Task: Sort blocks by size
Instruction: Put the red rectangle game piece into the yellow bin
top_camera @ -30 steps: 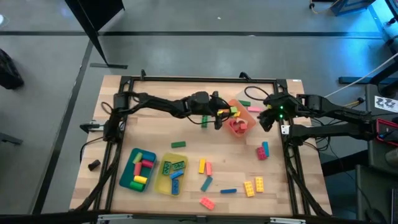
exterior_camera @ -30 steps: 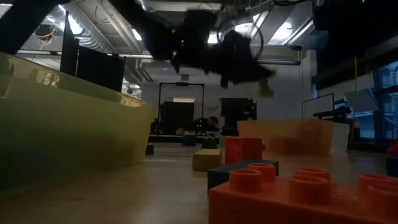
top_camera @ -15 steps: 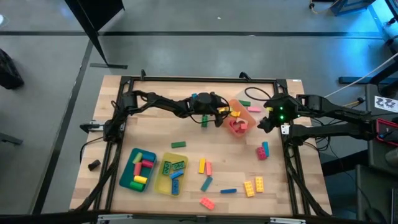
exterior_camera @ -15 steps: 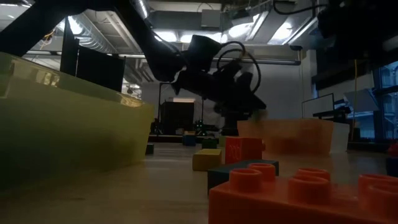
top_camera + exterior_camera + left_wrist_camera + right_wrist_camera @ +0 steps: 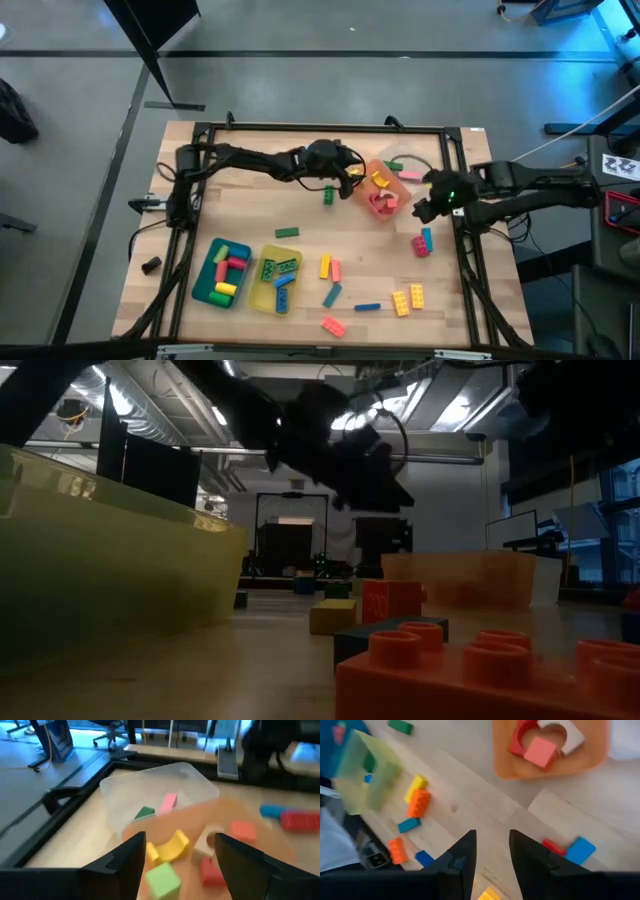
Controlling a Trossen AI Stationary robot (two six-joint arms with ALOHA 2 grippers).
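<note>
High view: I see left pincer (image 5: 352,176) at edge of orange tray (image 5: 382,205), beside clear tray (image 5: 408,167); right pincer (image 5: 424,208) over surface (image 5: 250,205) right of orange tray. Blocks (image 5: 330,268) scattered on near half of surface; more in teal tray (image 5: 222,275) and yellow tray (image 5: 276,278).

Low view: I see left arm dark overhead; orange block (image 5: 480,670) in foreground.

Left wrist view: I see fingers (image 5: 131,859) spread, nothing held; yellow arch (image 5: 169,848) and green cube (image 5: 163,877) in orange tray below.

Right wrist view: I see fingers (image 5: 465,854) narrowly apart, empty.
</note>
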